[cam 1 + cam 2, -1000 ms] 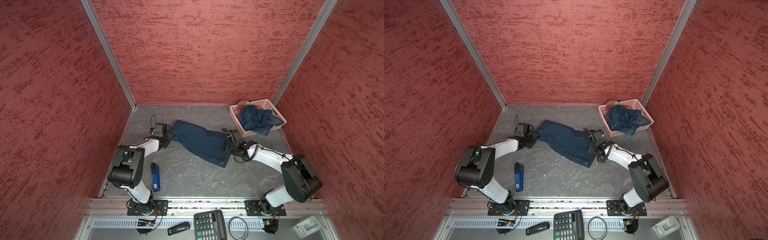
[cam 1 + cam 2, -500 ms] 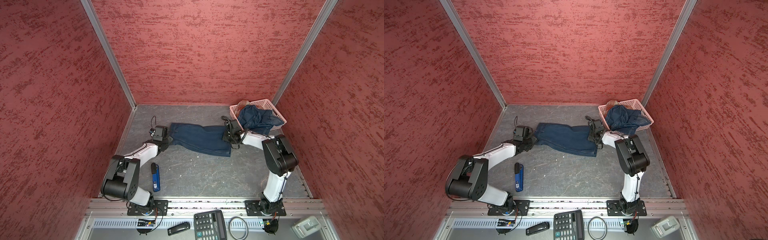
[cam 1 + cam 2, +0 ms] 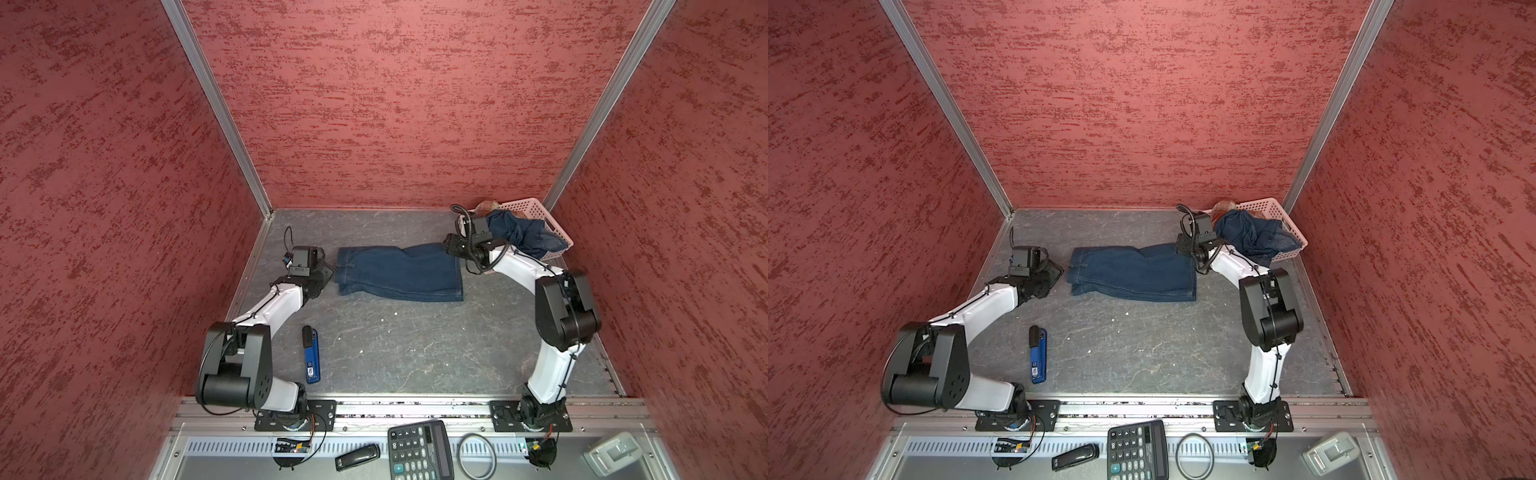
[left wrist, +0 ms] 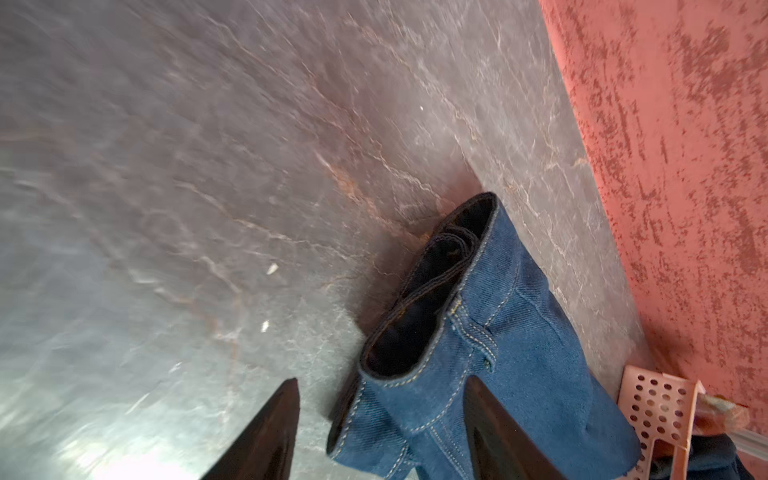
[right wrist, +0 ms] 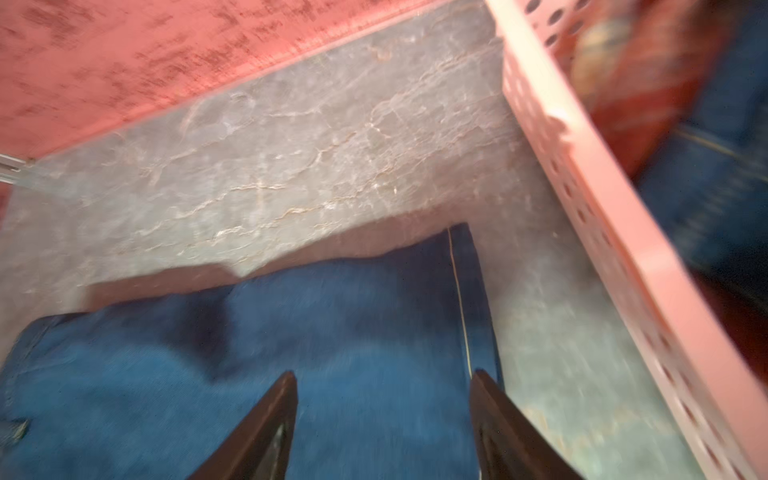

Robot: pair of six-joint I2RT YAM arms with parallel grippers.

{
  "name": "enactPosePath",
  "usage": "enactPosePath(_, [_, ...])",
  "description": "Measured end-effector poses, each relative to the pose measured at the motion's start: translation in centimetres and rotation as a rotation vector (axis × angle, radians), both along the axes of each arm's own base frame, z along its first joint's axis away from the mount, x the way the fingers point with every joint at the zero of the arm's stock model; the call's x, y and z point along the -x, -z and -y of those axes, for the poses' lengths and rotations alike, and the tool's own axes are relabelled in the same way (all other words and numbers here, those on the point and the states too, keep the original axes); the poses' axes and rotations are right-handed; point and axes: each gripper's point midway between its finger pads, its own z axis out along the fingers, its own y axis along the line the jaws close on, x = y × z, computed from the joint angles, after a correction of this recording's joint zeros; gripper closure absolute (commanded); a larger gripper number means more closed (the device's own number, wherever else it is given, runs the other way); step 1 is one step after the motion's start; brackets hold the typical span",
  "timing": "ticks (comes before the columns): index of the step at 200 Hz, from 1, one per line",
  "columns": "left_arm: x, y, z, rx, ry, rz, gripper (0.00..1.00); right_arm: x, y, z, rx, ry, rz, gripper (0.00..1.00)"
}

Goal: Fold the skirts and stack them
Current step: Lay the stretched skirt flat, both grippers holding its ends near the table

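Observation:
One denim skirt (image 3: 399, 272) (image 3: 1133, 272) lies folded crosswise on the grey table. My left gripper (image 3: 328, 272) (image 3: 1057, 270) is at its waistband end. In the left wrist view the left gripper (image 4: 381, 384) is open, with the waistband (image 4: 415, 332) just beyond and partly between the tips. My right gripper (image 3: 451, 245) (image 3: 1181, 245) sits at the far hem corner. In the right wrist view it (image 5: 384, 376) stands open over the denim (image 5: 291, 332). Another denim skirt (image 3: 519, 235) and the plaid skirt (image 3: 488, 206) fill the pink basket (image 3: 525, 204).
The basket (image 3: 1262, 203) stands in the back right corner, close to my right wrist. A blue and black tool (image 3: 311, 353) lies on the table front left. A calculator (image 3: 419, 451), a cable ring (image 3: 476, 455) and small devices sit on the front ledge. Red walls enclose three sides.
The skirt swung from a diagonal to lying crosswise, farther back. My right arm moved back with it. My left gripper opened and let go of the waistband; the right one widened.

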Motion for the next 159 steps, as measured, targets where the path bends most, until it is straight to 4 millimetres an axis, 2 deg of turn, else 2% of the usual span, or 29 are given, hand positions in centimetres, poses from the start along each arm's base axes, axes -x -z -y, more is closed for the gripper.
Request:
enactPosePath(19, [-0.7, 1.2, 1.1, 0.039, 0.049, -0.034, 0.4, 2.9, -0.1, 0.6, -0.007, -0.007, -0.016, 0.31])
enactPosePath(40, [-0.8, 2.7, 2.0, 0.072, 0.09, -0.073, 0.44, 5.9, 0.7, 1.3, -0.01, -0.007, -0.048, 0.32])
enactPosePath(62, [-0.6, 3.3, 2.6, 0.089, 0.124, -0.091, 0.49, 8.5, 2.3, 1.7, -0.018, -0.014, -0.1, 0.38])
enactPosePath(100, [-0.7, 3.2, 3.0, 0.081, 0.165, -0.081, 0.62, 12.0, 6.0, 1.3, -0.071, -0.034, -0.223, 0.49])
enactPosePath(125, [-0.7, 3.2, 3.0, 0.071, 0.188, -0.076, 0.76, 13.3, 7.2, 1.0, -0.103, -0.038, -0.264, 0.56])
enactPosePath(149, [-0.7, 3.2, 3.1, 0.059, 0.204, -0.072, 0.86, 12.8, 6.7, 0.5, -0.133, -0.045, -0.243, 0.64])
enactPosePath(159, [-0.7, 3.1, 3.1, 0.055, 0.21, -0.07, 0.94, 12.6, 6.5, 0.4, -0.144, -0.044, -0.235, 0.69])
